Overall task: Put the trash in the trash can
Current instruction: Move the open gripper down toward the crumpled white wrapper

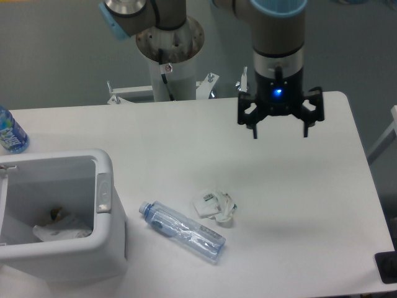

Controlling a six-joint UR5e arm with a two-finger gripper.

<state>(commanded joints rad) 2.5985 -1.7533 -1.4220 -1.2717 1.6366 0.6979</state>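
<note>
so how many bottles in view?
2. Clear bottle lies on the table between bin and wrapper; blue-label bottle at the far left edge, partly cropped.

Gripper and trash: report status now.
Gripper open, empty, hovering above table. Wrapper and clear bottle lying on table, side by side, untouched. Trash can at left, some scraps inside. Nothing blocking.
</note>
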